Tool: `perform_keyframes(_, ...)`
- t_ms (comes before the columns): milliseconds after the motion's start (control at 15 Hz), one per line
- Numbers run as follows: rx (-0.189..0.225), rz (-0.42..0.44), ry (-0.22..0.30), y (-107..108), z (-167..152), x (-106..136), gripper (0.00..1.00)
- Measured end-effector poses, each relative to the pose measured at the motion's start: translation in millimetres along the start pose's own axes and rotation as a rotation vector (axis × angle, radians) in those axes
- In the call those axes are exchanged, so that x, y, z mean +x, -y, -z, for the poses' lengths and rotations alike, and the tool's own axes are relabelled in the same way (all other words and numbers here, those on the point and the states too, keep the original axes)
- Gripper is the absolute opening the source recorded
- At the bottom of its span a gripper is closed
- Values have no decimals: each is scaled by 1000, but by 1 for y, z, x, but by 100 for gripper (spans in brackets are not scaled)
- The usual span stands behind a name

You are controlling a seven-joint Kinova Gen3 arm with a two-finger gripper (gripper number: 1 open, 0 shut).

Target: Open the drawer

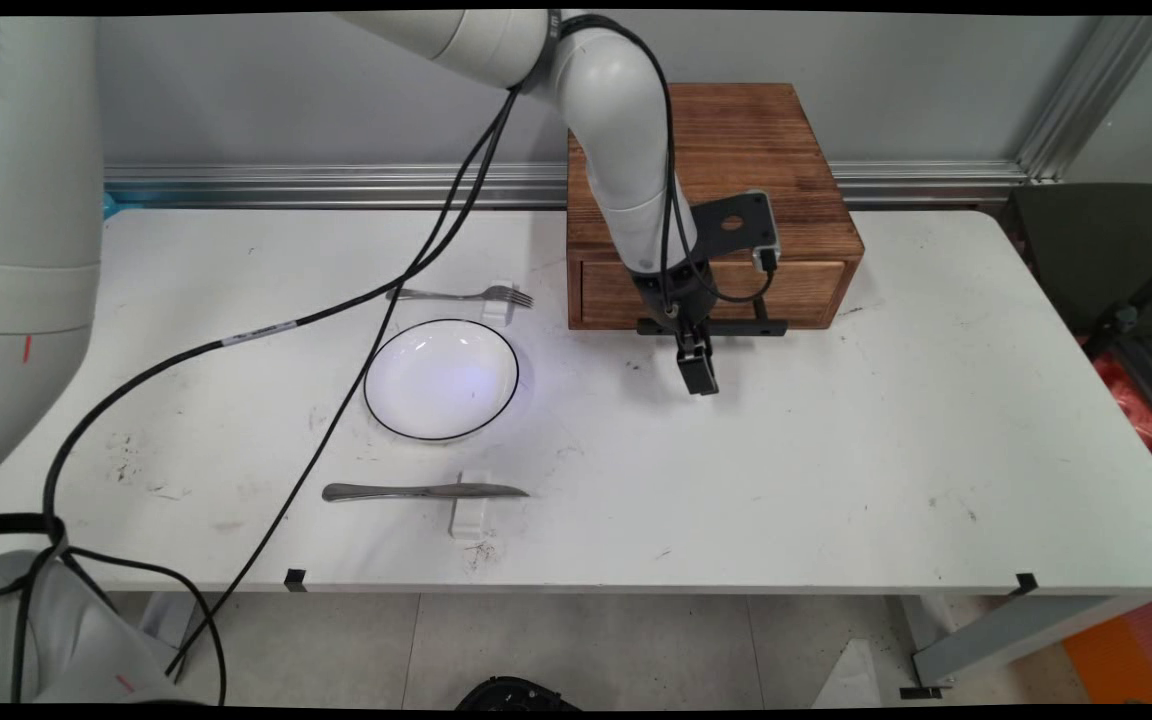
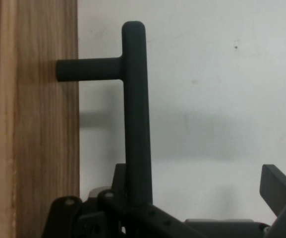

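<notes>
Counter (image 1: 836, 450): white, scuffed, carrying everything below.
Box (image 1: 736, 150): wooden, at the far edge, drawer (image 1: 806, 285) shut.
Plate (image 1: 416, 400): well left of box, between fork (image 1: 466, 295) and knife (image 1: 416, 491).
Handle (image 2: 135, 114): black bar across drawer front.
Hand (image 1: 699, 380): spread wide, just in front of handle, bar close to one side.
Risk: off-centre closing likely to glance off the bar or shove the box; hanging cables could sweep the fork.

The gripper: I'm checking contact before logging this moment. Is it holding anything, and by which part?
Nothing is held. The gripper is open by the drawer handle of the wooden box; the bar stands between its spread fingers, unclamped.
</notes>
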Motion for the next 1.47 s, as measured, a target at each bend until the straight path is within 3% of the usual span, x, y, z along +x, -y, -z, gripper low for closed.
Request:
perform_keyframes(533, -21, 18, 2, -26, -1, 1, 100)
perform_keyframes(1467, -66, 11, 5, -109, 5, 5, 100)
